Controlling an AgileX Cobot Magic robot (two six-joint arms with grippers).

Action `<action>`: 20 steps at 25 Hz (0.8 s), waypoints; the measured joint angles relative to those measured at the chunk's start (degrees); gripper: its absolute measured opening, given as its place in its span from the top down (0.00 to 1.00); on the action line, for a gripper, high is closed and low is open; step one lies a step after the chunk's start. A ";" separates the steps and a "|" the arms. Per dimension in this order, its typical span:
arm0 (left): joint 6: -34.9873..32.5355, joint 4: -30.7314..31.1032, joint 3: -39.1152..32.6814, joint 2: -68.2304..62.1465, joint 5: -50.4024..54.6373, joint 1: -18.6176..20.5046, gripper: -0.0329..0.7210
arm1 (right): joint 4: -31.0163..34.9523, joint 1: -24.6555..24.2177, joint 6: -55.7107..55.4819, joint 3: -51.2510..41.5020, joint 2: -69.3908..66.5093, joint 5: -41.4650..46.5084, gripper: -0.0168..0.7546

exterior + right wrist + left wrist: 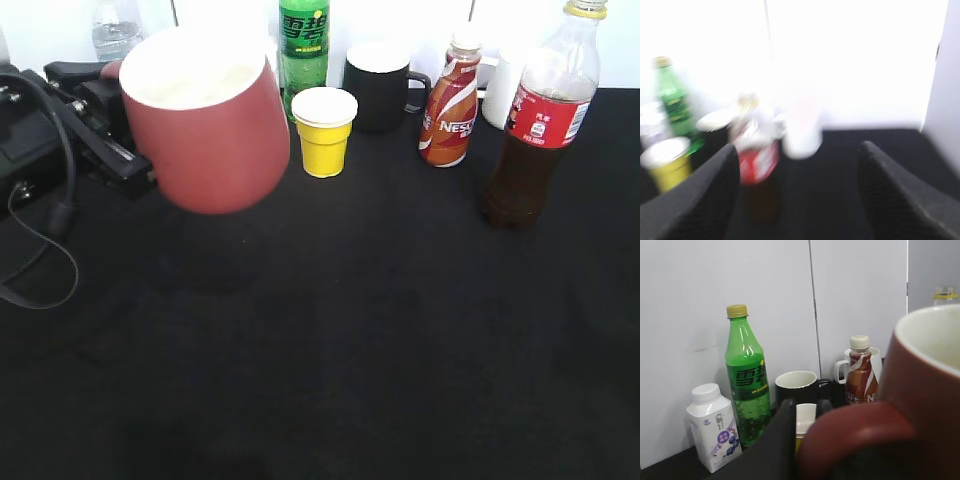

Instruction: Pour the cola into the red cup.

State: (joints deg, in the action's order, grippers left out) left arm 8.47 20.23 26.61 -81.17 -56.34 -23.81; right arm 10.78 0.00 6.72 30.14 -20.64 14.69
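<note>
The red cup (pixel 210 130) is a brick-red mug with a white inside. It hangs in the air above the black table at the left, slightly tilted. My left gripper (pixel 135 165) is shut on its loop handle, which fills the left wrist view (pixel 860 435) beside the cup body (pixel 930 390). The cola (pixel 535 130) stands upright at the right rear, with dark liquid and a red label. In the blurred right wrist view my right gripper (pixel 797 195) is open and empty, with the cola (pixel 760 170) just inside its left finger. The right gripper does not show in the exterior view.
Along the back stand a green soda bottle (pixel 304 40), a yellow paper cup (pixel 323 130), a dark mug (pixel 378 85), a Nescafe bottle (pixel 450 105) and a white mug (pixel 497 90). A white milk carton (pixel 712 432) stands left of the green bottle. Black cables (pixel 40 250) lie at the left.
</note>
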 joint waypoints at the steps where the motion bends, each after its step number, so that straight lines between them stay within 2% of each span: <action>1: 0.00 0.00 0.00 0.00 -0.01 0.00 0.85 | 0.00 0.00 1.02 0.00 -5.53 -7.11 0.26; 3: 0.06 -0.49 0.00 0.00 -0.06 0.00 0.85 | -0.96 0.60 1.47 0.00 -16.23 -18.07 0.26; 7: 0.06 -0.81 0.00 0.00 0.01 0.00 0.85 | -5.95 5.60 1.59 -2.16 -37.38 -30.68 0.26; 10: 0.06 -0.92 0.00 0.00 0.01 0.00 0.85 | -6.80 9.89 -0.02 -5.94 -46.32 -37.53 0.26; 13: 0.06 -1.03 0.00 0.00 0.14 0.00 0.85 | -7.46 10.68 -2.25 -12.06 -52.11 -47.74 0.26; 17: 0.06 -1.19 0.00 0.00 1.07 0.00 0.85 | -18.29 10.74 -6.00 -12.78 -63.08 -63.84 0.26; 20: 0.06 -1.24 0.00 0.00 1.17 0.00 0.85 | -18.50 10.74 -9.67 -10.70 -70.50 -68.95 0.12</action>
State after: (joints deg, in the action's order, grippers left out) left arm 8.53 19.00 26.61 -81.17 -55.16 -23.81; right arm -7.72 10.74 -2.95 19.44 -91.14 -54.26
